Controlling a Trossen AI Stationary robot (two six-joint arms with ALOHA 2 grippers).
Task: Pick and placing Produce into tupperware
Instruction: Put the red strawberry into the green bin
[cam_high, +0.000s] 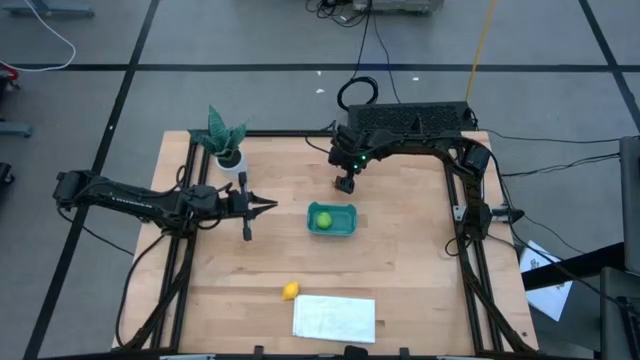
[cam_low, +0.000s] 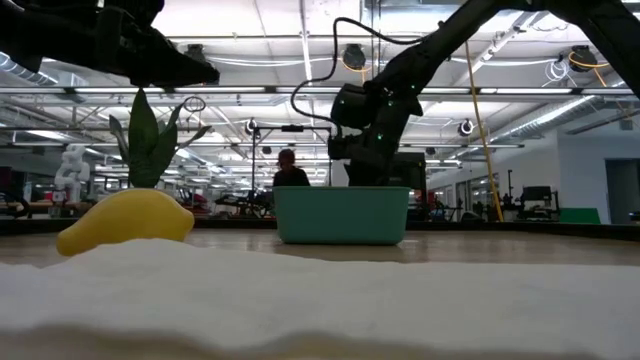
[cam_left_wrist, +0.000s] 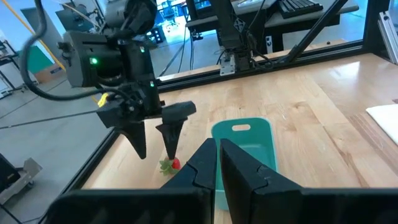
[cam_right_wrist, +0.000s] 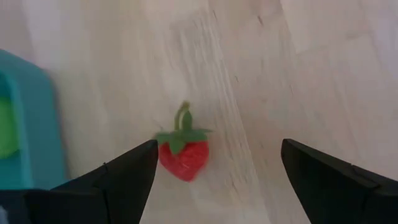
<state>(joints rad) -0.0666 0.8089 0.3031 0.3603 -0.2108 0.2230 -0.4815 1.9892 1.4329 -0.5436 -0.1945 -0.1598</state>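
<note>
The teal tupperware (cam_high: 332, 220) sits mid-table with the round lime-green piece (cam_high: 322, 220) inside it. The small red strawberry-like piece (cam_right_wrist: 183, 154) lies on the wood just beyond the tub's far end, also seen as the red piece (cam_left_wrist: 170, 165) in the left wrist view. My right gripper (cam_right_wrist: 219, 149) hovers open above it, pointing down, one finger on each side, not touching. The yellow lemon (cam_high: 290, 291) rests on the table near the front, next to the white sheet. My left gripper (cam_high: 264, 207) waits shut, left of the tub.
A white flat sheet (cam_high: 334, 318) lies at the near edge, right of the lemon. A potted plant (cam_high: 225, 140) stands at the far left corner. Bare wood spreads right of the tub. A person (cam_low: 290, 170) shows far behind the table.
</note>
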